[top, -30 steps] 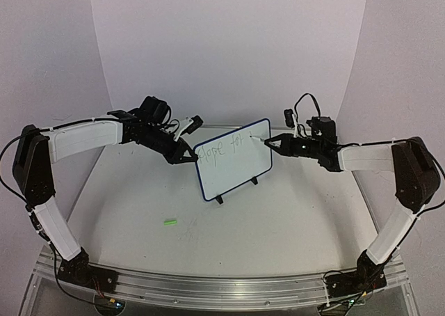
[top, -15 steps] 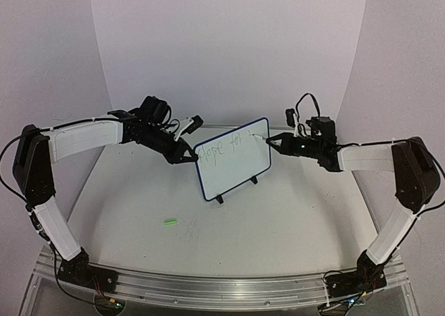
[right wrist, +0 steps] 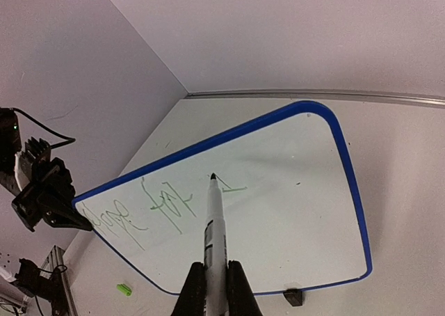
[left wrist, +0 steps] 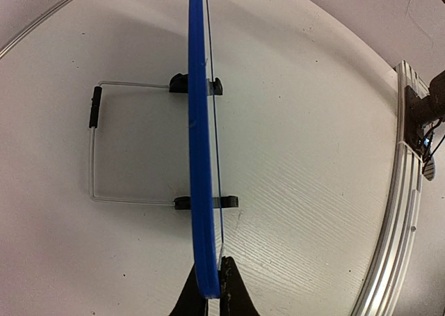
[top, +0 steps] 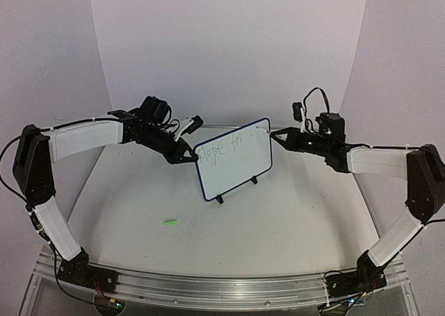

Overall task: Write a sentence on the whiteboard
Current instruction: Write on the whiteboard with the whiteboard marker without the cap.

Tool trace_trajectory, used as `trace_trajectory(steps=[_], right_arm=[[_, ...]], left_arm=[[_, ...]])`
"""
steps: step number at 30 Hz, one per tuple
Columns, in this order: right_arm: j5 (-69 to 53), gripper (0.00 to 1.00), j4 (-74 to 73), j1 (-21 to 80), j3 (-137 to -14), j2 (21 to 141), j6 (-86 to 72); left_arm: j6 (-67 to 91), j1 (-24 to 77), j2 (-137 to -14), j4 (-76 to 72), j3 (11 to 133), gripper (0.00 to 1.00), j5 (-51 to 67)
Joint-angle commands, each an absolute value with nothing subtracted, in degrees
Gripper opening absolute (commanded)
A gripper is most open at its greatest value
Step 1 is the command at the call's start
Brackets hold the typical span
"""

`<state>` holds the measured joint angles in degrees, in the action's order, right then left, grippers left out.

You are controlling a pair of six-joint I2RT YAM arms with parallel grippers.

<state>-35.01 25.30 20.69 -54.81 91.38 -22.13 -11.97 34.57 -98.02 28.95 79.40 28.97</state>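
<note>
The whiteboard (top: pixel 233 161), white with a blue rim, stands tilted on its wire stand mid-table. Green writing "Hope for" and a short stroke run along its top. My left gripper (top: pixel 189 157) is shut on the board's left edge; in the left wrist view its jaws (left wrist: pixel 208 295) pinch the blue rim (left wrist: pixel 199 156). My right gripper (top: pixel 279 136) is shut on a white marker (right wrist: pixel 213 225), tip pointing at the board (right wrist: pixel 278 211) beside the last green stroke. I cannot tell whether the tip touches. In the top view it sits by the board's upper right corner.
A small green marker cap (top: pixel 170 222) lies on the table in front of the board on the left, also in the right wrist view (right wrist: pixel 124 289). The stand's wire loop (left wrist: pixel 94 156) reaches behind the board. A metal rail (top: pixel 208 288) runs along the near edge.
My right arm has drawn back to the right, taking the marker tip from the writing area toward the board's upper right corner. The left arm and the board have not moved.
</note>
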Motion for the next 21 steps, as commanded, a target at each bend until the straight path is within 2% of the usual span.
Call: trace_trajectory(steps=[1, 21], right_arm=[[-36.48, 0.00, 26.45, 20.80, -56.36, 90.62, -22.32], [-36.21, 0.00, 27.97, 20.76, -59.94, 96.20, -22.35]], left_arm=[[-13.45, 34.80, -99.91, 32.07, 79.72, 0.00, 26.72], [-13.56, 34.80, -100.28, 32.07, 79.72, 0.00, 26.89]])
